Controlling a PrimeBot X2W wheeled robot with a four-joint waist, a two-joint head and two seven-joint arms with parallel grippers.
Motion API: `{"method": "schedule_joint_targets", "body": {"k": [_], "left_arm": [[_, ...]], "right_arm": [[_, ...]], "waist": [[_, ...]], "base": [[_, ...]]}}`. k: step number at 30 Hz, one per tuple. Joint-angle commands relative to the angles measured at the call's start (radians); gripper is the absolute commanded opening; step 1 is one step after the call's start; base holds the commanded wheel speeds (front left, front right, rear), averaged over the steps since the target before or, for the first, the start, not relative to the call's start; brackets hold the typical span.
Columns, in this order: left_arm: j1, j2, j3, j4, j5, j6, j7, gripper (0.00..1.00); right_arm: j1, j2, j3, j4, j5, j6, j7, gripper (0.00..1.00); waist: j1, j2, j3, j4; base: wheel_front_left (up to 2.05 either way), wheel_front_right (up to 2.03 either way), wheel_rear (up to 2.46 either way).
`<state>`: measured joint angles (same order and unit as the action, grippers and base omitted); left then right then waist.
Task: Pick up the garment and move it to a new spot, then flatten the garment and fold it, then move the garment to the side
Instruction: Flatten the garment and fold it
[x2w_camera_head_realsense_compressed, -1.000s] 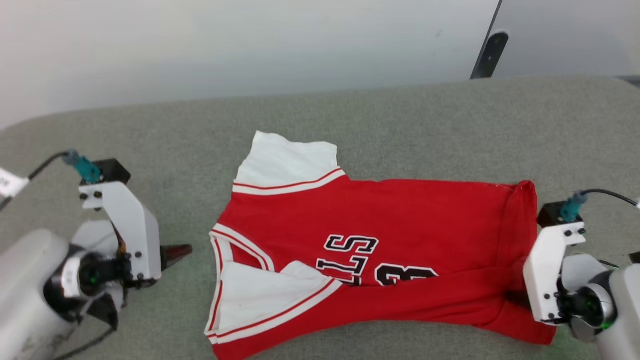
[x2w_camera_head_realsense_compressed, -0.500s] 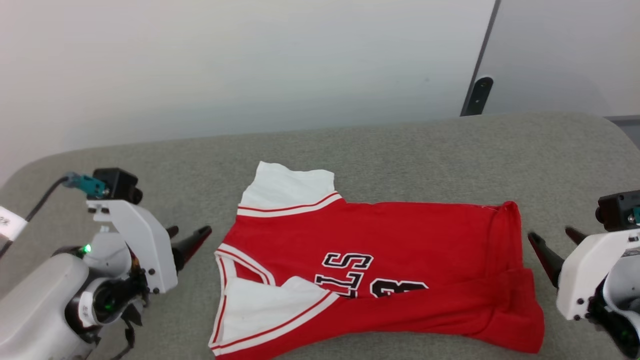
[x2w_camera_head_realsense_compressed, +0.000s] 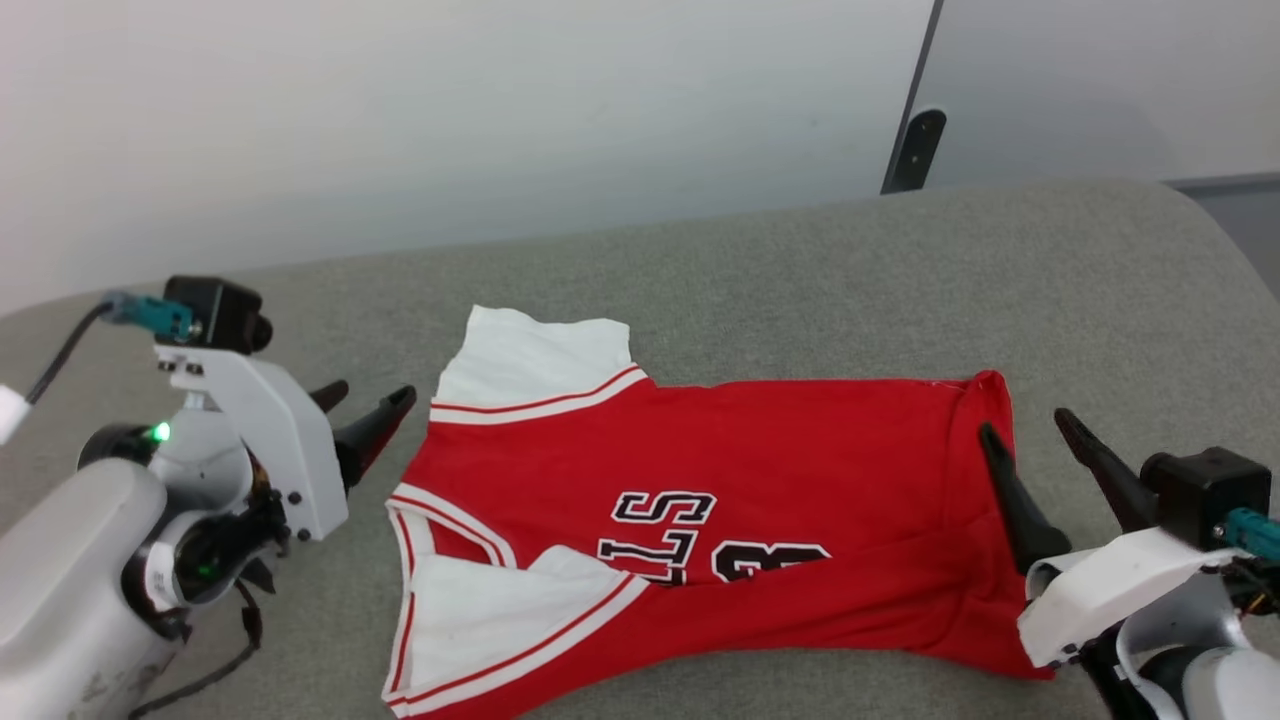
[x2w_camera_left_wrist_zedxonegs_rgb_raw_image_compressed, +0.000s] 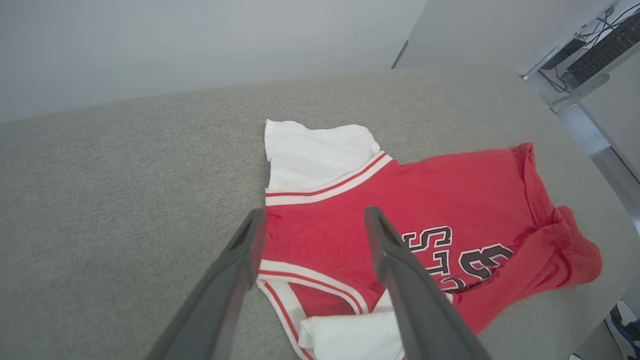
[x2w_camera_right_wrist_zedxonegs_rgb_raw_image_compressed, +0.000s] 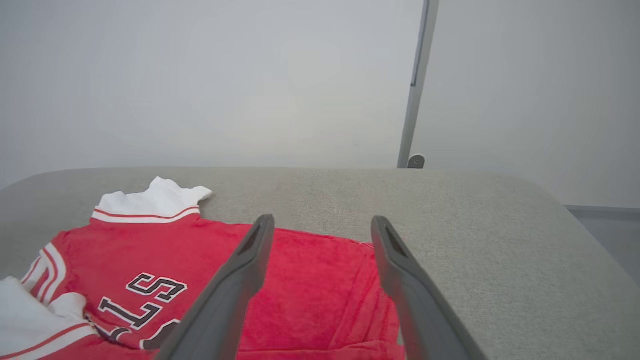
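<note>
Left gripper (x2w_camera_head_realsense_compressed: 372, 392): spread wide, empty, the collar (x2w_camera_head_realsense_compressed: 450, 500) of the shirt (x2w_camera_head_realsense_compressed: 760, 440) just ahead of its tips.
Shirt: flat on the cushion (x2w_camera_head_realsense_compressed: 800, 260) between both grippers, near edge folded over.
Right gripper (x2w_camera_head_realsense_compressed: 1023, 423): spread, empty, one finger above the hem (x2w_camera_head_realsense_compressed: 975, 400).
Next fold: likely pinch both layers, lift evenly.
Hidden: lettering (x2w_camera_head_realsense_compressed: 660, 520) partly tucked under.

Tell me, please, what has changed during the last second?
Both pincers swung their fingers forward: the left pincer now points at the garment's far shoulder, and the right pincer hangs at its hem. Nothing was gripped or released; both stayed open. The garment lay unmoved, its near edge folded over. The head camera also shifted.
</note>
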<state>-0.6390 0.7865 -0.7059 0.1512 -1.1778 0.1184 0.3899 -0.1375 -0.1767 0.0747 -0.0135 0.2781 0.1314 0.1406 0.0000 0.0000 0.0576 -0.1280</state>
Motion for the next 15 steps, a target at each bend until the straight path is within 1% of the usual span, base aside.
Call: {"method": "schedule_joint_targets", "body": {"k": [1,5,6,10,15], "left_arm": [[-0.021,0.0,-0.005,0.007,0.014,-0.011,0.005,1.0],[-0.068,-0.001,-0.01,0.033,0.028,-0.026,0.028,1.0],[-0.068,-0.001,-0.01,0.033,0.028,-0.026,0.028,1.0],[-0.123,0.001,-0.009,0.065,0.041,-0.042,0.046,1.0],[-0.185,-0.012,-0.012,0.121,0.067,-0.075,0.043,1.0]], "right_arm": [[0.007,0.011,0.005,0.005,-0.006,-0.002,-0.024,1.0],[-0.011,0.023,0.017,0.01,-0.027,-0.002,-0.101,1.0],[-0.011,0.023,0.017,0.01,-0.027,-0.002,-0.101,1.0],[-0.027,0.035,0.033,0.014,-0.035,-0.002,-0.171,1.0],[-0.038,0.045,0.048,0.036,-0.027,-0.002,-0.22,1.0]], "waist": [[0.0,0.0,0.02,-0.013],[0.0,0.0,0.052,-0.028],[0.0,0.0,0.052,-0.028],[0.0,0.0,0.089,-0.048],[0.0,0.0,0.124,-0.066]], "base": [[0.0,0.0,0.0],[0.0,0.0,0.0],[0.0,0.0,0.0],[0.0,0.0,0.0],[0.0,0.0,0.0]]}}
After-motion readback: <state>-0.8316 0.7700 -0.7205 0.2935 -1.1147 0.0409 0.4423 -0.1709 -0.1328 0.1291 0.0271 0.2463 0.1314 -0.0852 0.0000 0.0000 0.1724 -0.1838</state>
